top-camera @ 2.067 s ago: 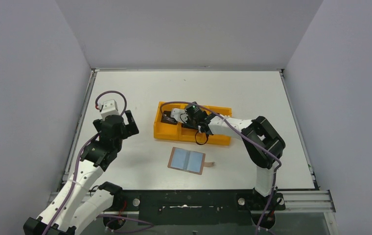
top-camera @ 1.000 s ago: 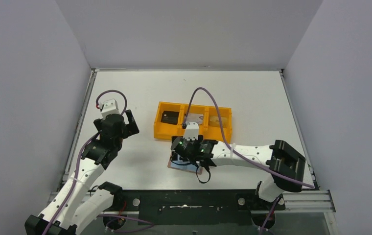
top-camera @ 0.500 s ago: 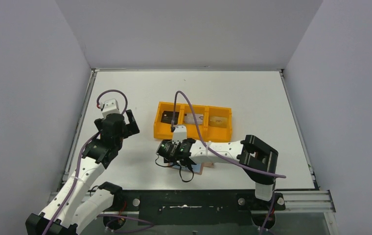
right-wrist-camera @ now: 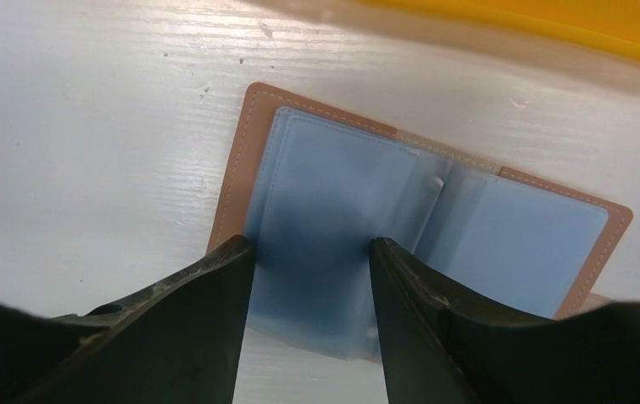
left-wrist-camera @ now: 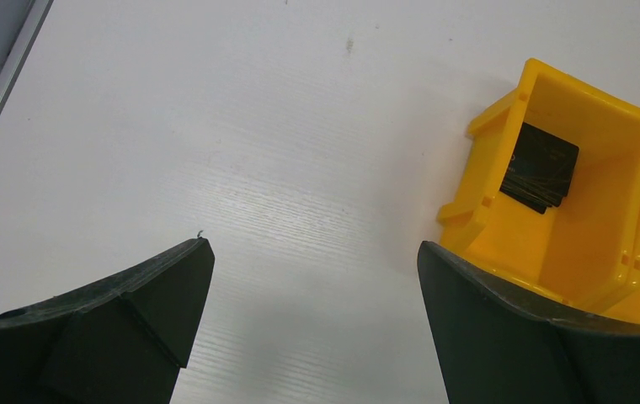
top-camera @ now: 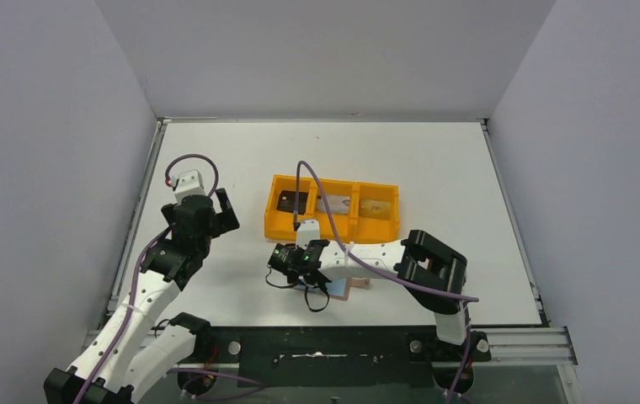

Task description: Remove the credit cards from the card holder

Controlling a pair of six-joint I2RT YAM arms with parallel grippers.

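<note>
Credit cards [top-camera: 333,204] all in the orange tray [top-camera: 331,233]: black card [top-camera: 290,202] in the left compartment, silvery grey card [top-camera: 334,205] in the middle, gold-tan card [top-camera: 376,207] in the right. Card holder [right-wrist-camera: 434,227] spread open on the white worktop [top-camera: 434,160] just beside the tray's near wall, grey-blue inside up. Right pincer [right-wrist-camera: 312,248] low over one panel, fingers parted, gripping nothing. Left pincer [left-wrist-camera: 312,248] spread wide over bare worktop off the tray's left end, holding nothing.

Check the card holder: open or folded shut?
Open, spread flat: the card holder shows both grey-blue inner panels face up, brown edge around them.
</note>
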